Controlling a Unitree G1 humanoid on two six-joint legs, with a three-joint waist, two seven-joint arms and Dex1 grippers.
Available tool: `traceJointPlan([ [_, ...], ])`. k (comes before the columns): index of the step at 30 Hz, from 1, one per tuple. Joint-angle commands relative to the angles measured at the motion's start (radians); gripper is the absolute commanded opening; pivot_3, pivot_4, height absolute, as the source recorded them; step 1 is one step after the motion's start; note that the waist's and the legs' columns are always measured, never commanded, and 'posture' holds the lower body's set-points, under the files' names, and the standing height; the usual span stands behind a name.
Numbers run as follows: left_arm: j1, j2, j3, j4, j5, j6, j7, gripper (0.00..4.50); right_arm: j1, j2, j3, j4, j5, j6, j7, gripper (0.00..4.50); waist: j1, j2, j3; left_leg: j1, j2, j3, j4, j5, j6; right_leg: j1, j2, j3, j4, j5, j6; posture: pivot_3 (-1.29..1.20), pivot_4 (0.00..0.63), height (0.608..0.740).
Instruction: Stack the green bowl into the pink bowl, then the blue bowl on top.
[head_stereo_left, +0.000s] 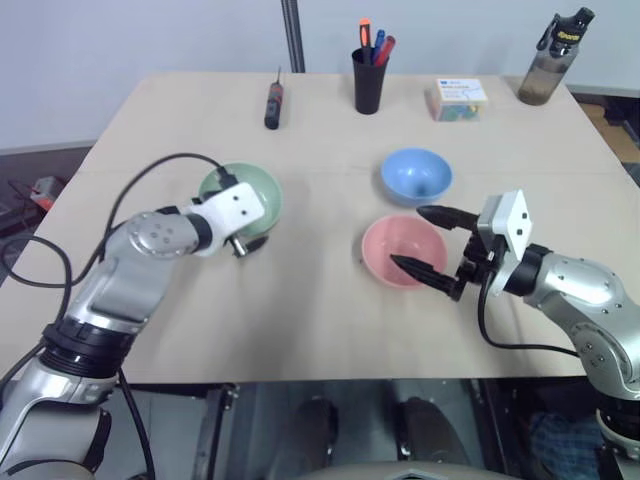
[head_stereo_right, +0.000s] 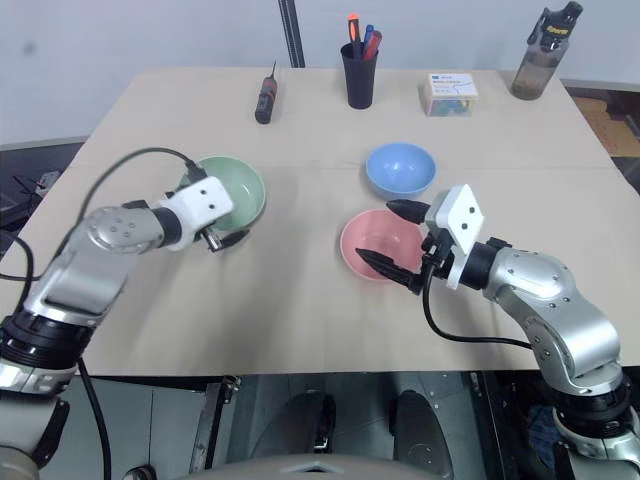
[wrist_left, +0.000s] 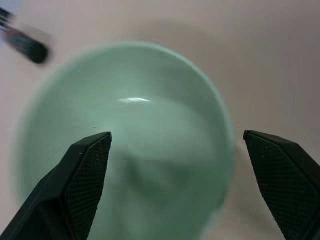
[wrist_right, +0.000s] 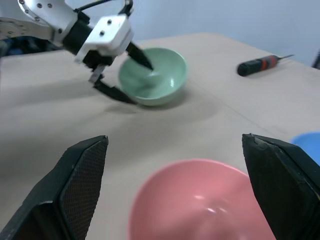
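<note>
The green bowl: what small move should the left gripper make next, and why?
Probably close the left gripper on the rim of the green bowl. Its fingers are open and straddle the near rim, one inside the bowl and one outside, and the bowl stands apart from the pink bowl, not yet stacked.

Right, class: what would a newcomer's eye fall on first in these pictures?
Three small round plastic bowls on the pale wooden table: mint-green bowl at the left, sky-blue bowl behind the salmon-pink bowl. The open left gripper straddles the green bowl's rim, and the open right gripper hovers over the pink one.
</note>
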Motion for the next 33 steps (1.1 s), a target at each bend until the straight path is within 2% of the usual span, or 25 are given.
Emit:
traceJointPlan([
  [1,-0.042,-0.009,-0.007,0.012,0.026,-0.015,-0.028,3.12,0.018,-0.031,-0.045,-0.036,-0.007,-0.038,0.003,4.5,0.0,0.0,0.0,0.0,0.0,0.0,0.0,0.0,0.0,0.0,0.0,0.0,0.0,0.0,0.0,0.0,0.15,0.74],
  [2,-0.048,-0.014,-0.008,0.02,0.03,-0.014,-0.029,2.74,0.024,-0.036,-0.048,-0.039,-0.007,-0.04,0.002,4.5,0.0,0.0,0.0,0.0,0.0,0.0,0.0,-0.001,0.001,0.0,0.0,0.0,0.0,0.0,0.0,0.0,0.15,0.74],
  [3,-0.056,-0.019,-0.007,0.03,0.032,-0.022,-0.032,2.18,0.031,-0.041,-0.052,-0.044,-0.008,-0.043,0.0,4.5,0.0,0.0,0.0,0.0,0.0,0.0,0.0,-0.001,0.001,0.0,0.0,0.0,0.0,0.0,0.0,0.0,0.15,0.74],
  [8,-0.083,-0.032,0.001,0.059,0.034,-0.033,-0.052,0.18,0.056,-0.054,-0.068,-0.063,-0.004,-0.044,-0.016,4.5,0.0,0.0,0.0,0.0,0.0,0.0,0.0,-0.001,0.001,0.0,-0.001,0.0,0.0,0.0,0.0,0.0,0.15,0.74],
  [9,-0.085,-0.033,0.001,0.064,0.036,-0.035,-0.055,0.07,0.06,-0.055,-0.069,-0.066,-0.005,-0.045,-0.02,4.5,0.0,0.0,0.0,0.0,0.0,0.0,0.0,-0.001,0.001,0.0,-0.001,0.0,0.0,0.0,0.0,0.0,0.15,0.74],
  [14,-0.092,-0.052,0.01,0.06,0.023,-0.053,-0.069,0.07,0.072,-0.058,-0.071,-0.073,-0.01,-0.047,-0.03,4.5,0.0,0.0,0.0,0.0,0.0,0.0,0.0,-0.001,0.001,0.0,0.0,0.0,0.0,0.0,0.0,0.0,0.15,0.74],
  [19,-0.104,-0.104,0.067,-0.112,-0.141,-0.111,-0.179,0.07,0.096,-0.075,-0.104,-0.086,-0.003,-0.047,-0.031,4.5,0.005,-0.001,0.001,-0.002,0.0,-0.001,0.001,0.0,0.0,0.0,-0.001,-0.001,0.0,0.0,0.0,0.0,0.15,0.74],
  [24,-0.143,-0.197,0.025,-0.155,-0.254,-0.349,-0.326,0.07,0.252,-0.098,-0.232,-0.159,0.029,-0.072,-0.005,4.5,0.02,-0.001,0.001,-0.002,0.0,-0.001,0.002,0.0,0.0,0.0,-0.003,-0.001,-0.001,0.0,0.0,0.0,0.15,0.74],
  [33,-0.283,-0.308,-0.086,0.016,-0.27,-0.468,-0.52,0.07,0.583,-0.062,-0.45,-0.28,0.019,-0.103,-0.022,4.5,0.017,0.0,0.0,0.001,-0.001,0.001,0.003,-0.002,0.004,0.002,0.0,0.001,0.001,0.0,0.0,0.0,0.15,0.74],
])
